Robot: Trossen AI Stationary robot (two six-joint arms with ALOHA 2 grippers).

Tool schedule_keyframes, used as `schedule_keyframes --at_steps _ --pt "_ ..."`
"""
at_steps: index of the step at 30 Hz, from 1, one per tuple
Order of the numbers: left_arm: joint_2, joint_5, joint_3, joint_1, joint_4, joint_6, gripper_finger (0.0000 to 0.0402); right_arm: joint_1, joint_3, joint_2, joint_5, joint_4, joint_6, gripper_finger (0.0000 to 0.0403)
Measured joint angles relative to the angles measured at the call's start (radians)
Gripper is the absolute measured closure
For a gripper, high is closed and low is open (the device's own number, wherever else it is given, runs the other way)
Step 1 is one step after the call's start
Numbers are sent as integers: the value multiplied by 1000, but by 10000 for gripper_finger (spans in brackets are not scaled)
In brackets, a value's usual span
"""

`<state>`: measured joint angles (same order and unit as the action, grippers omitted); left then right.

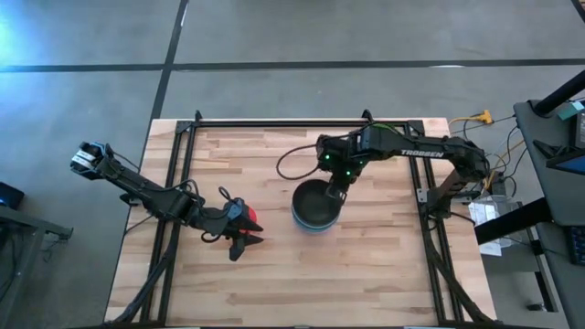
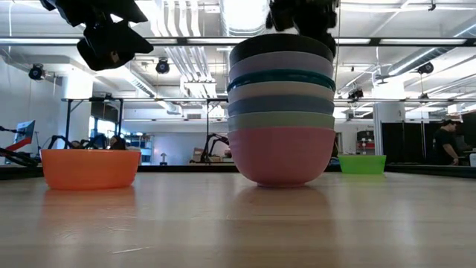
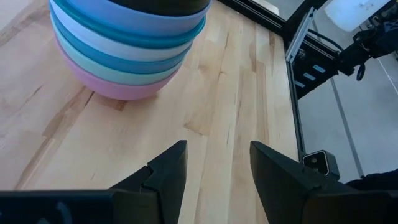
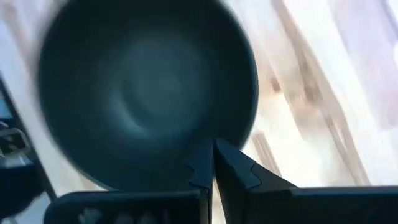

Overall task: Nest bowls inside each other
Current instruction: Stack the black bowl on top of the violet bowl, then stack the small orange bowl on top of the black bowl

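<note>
The right arm's fingers [image 4: 211, 165] are pressed tight together with nothing between them, their tips poised right at the rim of the black bowl [image 4: 146, 87], at the edge nearer that arm. From the wrist, the dark hollow of that bowl fills most of what you can see, with pale wood beyond it.

That black bowl tops a nested stack [image 2: 281, 112] standing near the middle of the desk [image 1: 274, 274]. Seen level across the wood, the stack reads from the bottom up as pink [image 2: 281, 156], mint, a bluish band, a pale one, teal, lavender and then the black rim. From above only the black interior and a blue edge [image 1: 315, 206] show, with the right gripper [image 1: 336, 194] over the rim's upper right.

The left arm's fingers [image 3: 171, 171] stand apart and empty, pointing across bare wood toward the stack [image 3: 127, 43], well short of it. From overhead, the left gripper [image 1: 239, 245] sits to the left of the stack, just beside a small red bowl [image 1: 239, 213], which the arm partly covers; I cannot tell whether they touch.

At desk height that small bowl looks orange-red [image 2: 91, 168] on the left, and a lime green bowl [image 2: 362, 164] sits farther back on the right, both apart from the stack.
</note>
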<state>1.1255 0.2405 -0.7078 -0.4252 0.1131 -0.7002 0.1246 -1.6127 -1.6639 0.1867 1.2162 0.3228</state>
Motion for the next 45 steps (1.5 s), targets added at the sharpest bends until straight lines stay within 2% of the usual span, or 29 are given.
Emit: schedule_keyframes --at_steps 7,9,13,17,21,27,35,41,45 --pt "0 0 0 0 11 -4 242 0 -40 29 -4 -20 2 394" --pt "-2 14 -11 0 72 -38 242 -3 -30 54 -4 -23 2 394" --pt "-8 75 -87 0 380 -132 242 -19 18 115 -14 -18 12 394" --pt "-8 114 -164 0 756 -227 242 -39 78 192 -81 -22 43 394" --pt "-9 113 -169 8 924 -344 242 -44 156 270 -135 -29 94 394" --pt "-11 -84 -88 117 926 -399 242 -44 285 387 -144 -74 178 394" --pt "-27 -270 23 374 867 -336 242 -44 403 506 -146 -146 274 394" --pt "-43 -357 76 501 663 -261 242 -46 416 538 -146 -151 309 394" --pt "-30 -363 78 531 647 -254 242 -58 416 545 -146 -151 314 394"
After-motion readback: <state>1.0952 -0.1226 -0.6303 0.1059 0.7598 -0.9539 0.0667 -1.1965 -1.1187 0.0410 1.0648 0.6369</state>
